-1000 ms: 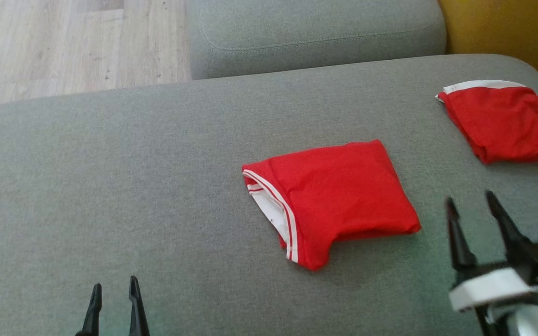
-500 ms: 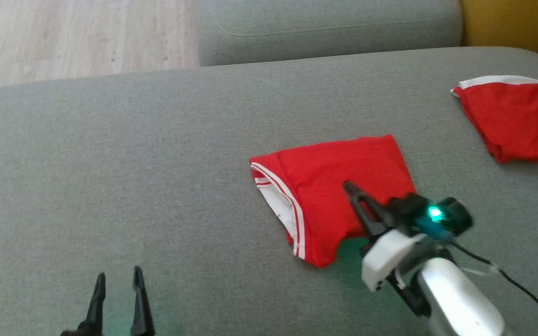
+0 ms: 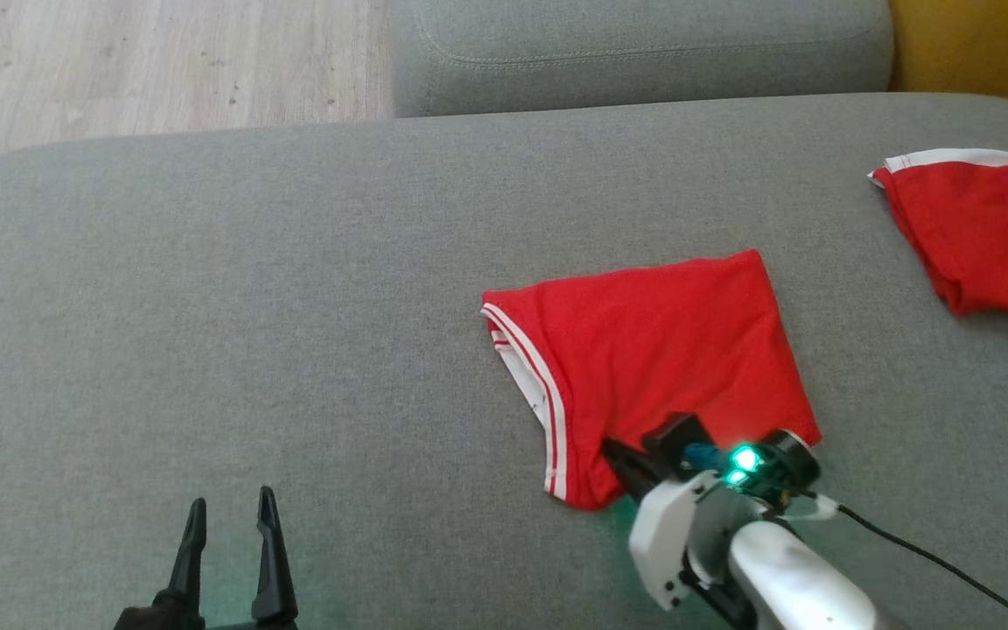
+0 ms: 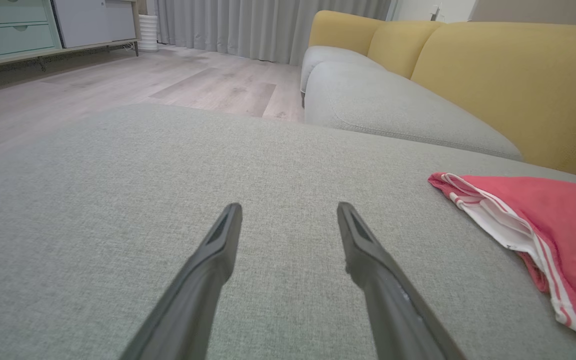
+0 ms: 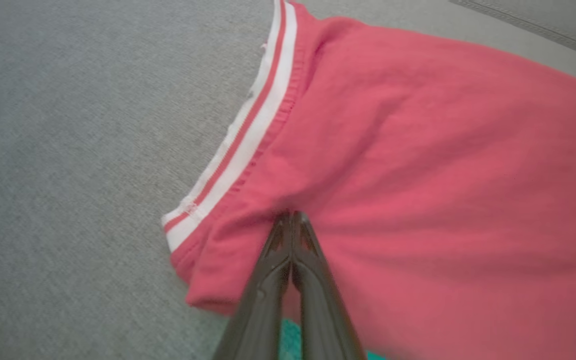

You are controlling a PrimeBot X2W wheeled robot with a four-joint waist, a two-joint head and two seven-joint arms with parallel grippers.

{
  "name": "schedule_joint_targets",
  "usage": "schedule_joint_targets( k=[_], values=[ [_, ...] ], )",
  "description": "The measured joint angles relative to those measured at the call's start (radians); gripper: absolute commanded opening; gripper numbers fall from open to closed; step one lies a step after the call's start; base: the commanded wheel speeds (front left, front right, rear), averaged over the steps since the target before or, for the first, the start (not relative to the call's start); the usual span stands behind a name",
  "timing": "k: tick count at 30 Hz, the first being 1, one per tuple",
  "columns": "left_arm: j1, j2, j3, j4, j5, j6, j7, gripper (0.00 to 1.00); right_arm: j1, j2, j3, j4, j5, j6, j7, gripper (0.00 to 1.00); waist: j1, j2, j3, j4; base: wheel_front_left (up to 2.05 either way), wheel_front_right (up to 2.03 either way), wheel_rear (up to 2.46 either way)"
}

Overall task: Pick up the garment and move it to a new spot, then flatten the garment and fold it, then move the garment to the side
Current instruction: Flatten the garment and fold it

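Note:
The garment (image 3: 653,350) is a folded red piece with a white-striped band, lying on the grey seat cushion (image 3: 250,306) right of centre. My right gripper (image 3: 622,459) is at its near edge, jaws shut. In the right wrist view the closed tips (image 5: 292,216) pinch a crease of the red cloth (image 5: 418,150) just beside the striped band. My left gripper (image 3: 228,516) hovers open at the lower left over bare cushion, well away from the garment. The left wrist view shows its two fingers apart (image 4: 288,212) and the garment (image 4: 543,220) off to the right.
A second red garment with a white band (image 3: 976,227) lies at the cushion's far right edge. Another grey cushion (image 3: 644,52) sits behind, with wooden floor (image 3: 119,61) at the far left. A yellow backrest (image 4: 493,75) rises along the sofa's right side.
My right gripper swung in from the right with open fingers, came over the garment, closed, and now sits at its near edge. The head camera shifted slightly. The left gripper stayed put.

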Motion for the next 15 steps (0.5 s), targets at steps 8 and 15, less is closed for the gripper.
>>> schedule_joint_targets(
  k=[8,15],
  values=[
    [0.000,0.000,0.001,0.001,0.003,0.000,0.000,1.00,-0.032,0.028,0.050,0.040,0.027,0.000,-0.028,0.00,0.0000,0.0000,-0.002,-0.003,0.00,0.00,0.00],
    [0.000,0.000,0.017,-0.003,0.004,0.000,0.000,1.00,-0.032,0.038,-0.084,-0.009,0.038,0.000,-0.103,0.35,-0.0001,0.0000,-0.010,-0.036,0.00,0.00,0.00]
  ],
)
